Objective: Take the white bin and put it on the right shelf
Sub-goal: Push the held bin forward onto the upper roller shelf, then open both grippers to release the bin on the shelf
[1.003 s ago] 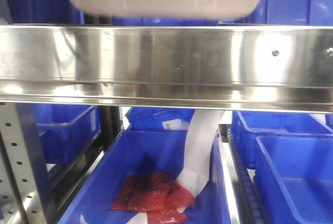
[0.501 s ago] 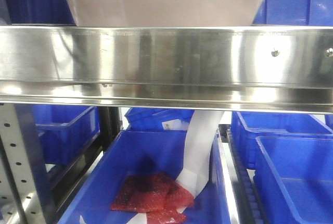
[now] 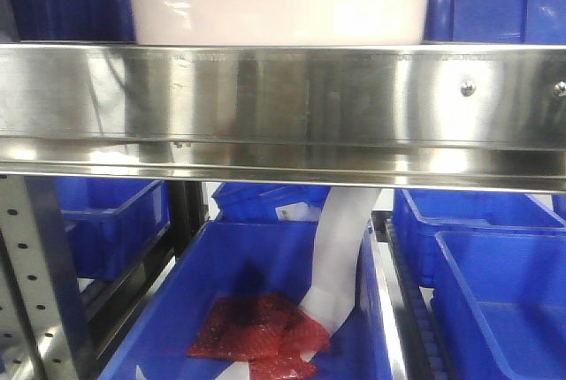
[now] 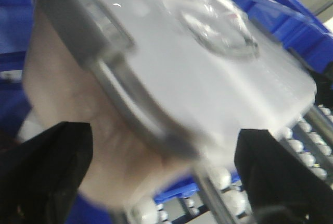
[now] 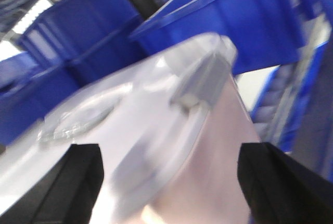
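Observation:
The white bin (image 3: 283, 0) shows above the right shelf's shiny steel front rail (image 3: 283, 97), its bottom hidden behind the rail. In the left wrist view the bin (image 4: 197, 78) is blurred and fills the frame, white lid up and pinkish end close. My left gripper (image 4: 161, 148) is open, its black fingers (image 4: 47, 172) wide apart on either side of the bin's end. In the right wrist view the bin (image 5: 156, 130) sits likewise between the wide-open fingers (image 5: 67, 182) of my right gripper (image 5: 169, 164). Whether the fingers touch the bin is unclear.
Blue crates (image 3: 495, 0) stand behind the bin on both sides. Below the rail, a blue crate (image 3: 186, 300) holds red bags (image 3: 256, 331) and a white strip (image 3: 340, 247). A perforated upright (image 3: 35, 283) stands at left. Roller tracks (image 4: 307, 146) run beneath the bin.
The bin has come down: its underside was above the rail a second ago and is now behind it. It also sits more level and looks narrower.

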`<act>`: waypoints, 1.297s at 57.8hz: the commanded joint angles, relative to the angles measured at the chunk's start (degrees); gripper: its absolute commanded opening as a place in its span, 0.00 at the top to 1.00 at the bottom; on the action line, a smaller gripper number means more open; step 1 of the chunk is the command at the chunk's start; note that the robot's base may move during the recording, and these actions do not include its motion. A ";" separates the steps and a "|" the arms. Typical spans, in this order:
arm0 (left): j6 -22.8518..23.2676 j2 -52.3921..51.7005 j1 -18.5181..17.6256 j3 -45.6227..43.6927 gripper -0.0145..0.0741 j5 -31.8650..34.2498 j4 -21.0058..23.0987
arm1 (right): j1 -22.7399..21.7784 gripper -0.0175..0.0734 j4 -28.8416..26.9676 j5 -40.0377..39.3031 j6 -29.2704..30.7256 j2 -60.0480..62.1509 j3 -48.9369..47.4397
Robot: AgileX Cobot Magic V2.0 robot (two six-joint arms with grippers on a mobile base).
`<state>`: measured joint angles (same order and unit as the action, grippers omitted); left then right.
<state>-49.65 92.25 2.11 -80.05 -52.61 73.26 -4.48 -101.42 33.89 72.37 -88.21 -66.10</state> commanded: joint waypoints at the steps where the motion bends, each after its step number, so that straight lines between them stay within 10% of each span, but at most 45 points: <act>1: -0.38 -2.95 -0.35 -3.15 0.31 -0.02 2.02 | -0.33 0.11 -2.94 0.18 2.62 3.19 -1.99; 21: -0.14 -12.32 -0.35 -7.58 0.44 -12.37 1.01 | -1.93 0.18 1.33 5.55 2.62 14.68 -1.99; 35: 2.14 -18.51 -0.35 -7.58 0.87 -20.97 -0.77 | -1.93 0.71 6.18 6.41 0.55 25.19 -1.99; 43: 9.46 -21.16 -0.35 -7.58 0.97 -19.63 -10.32 | -1.93 0.73 13.04 6.45 -4.38 30.06 -1.27; 57: 29.68 -26.00 -0.35 -6.58 0.97 -18.20 -43.10 | -1.93 0.73 37.45 2.21 -17.63 39.97 7.52; 75: 31.81 -39.03 -0.35 10.46 0.97 -6.87 -51.46 | -1.93 0.73 60.56 -5.09 -34.42 53.70 25.48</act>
<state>-18.40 57.66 2.11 -73.07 -66.81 20.86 -6.13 -43.67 34.03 41.87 -37.39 -41.81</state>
